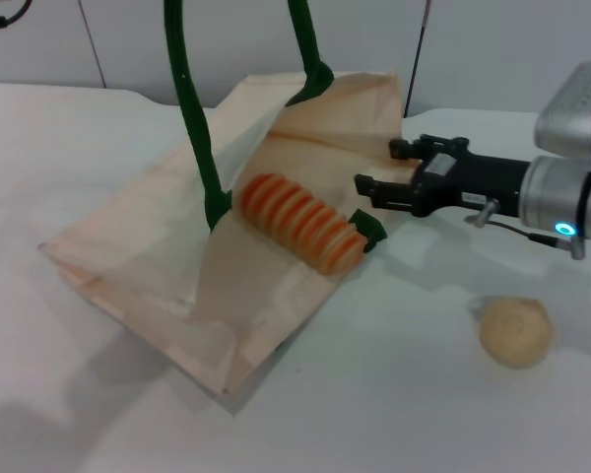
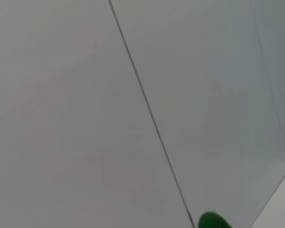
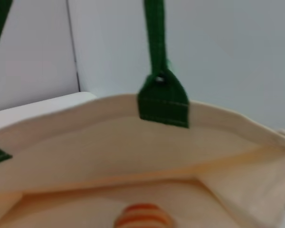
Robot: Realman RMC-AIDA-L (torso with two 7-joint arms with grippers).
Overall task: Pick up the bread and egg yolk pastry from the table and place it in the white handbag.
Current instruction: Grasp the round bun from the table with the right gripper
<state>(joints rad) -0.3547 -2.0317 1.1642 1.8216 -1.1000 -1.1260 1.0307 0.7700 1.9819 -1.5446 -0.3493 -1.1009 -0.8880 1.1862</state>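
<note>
Nearest the head camera lies bare white table [image 1: 394, 414], and on it, toward my right, sits the egg yolk pastry [image 1: 515, 332], a round pale tan ball well apart from everything else. Behind it my right gripper [image 1: 382, 173] reaches in from the right, level with the table, its two black fingers [image 1: 384, 191] spread apart and holding nothing; the tips sit just beside the mouth of the white handbag [image 1: 148, 256]. That handbag lies tipped on its side, mouth toward my right arm, its dark green handles [image 1: 189, 108] pulled upward out of the top of the view. Bread [image 1: 300, 222], striped orange and cream, rests inside the mouth on the lower fabric panel. My right wrist view looks into the open bag, one handle patch [image 3: 163, 100] at the rim. My left gripper is not visible; its wrist view shows a grey wall [image 2: 85, 118] and, at the bottom edge, a bit of green handle.
</note>
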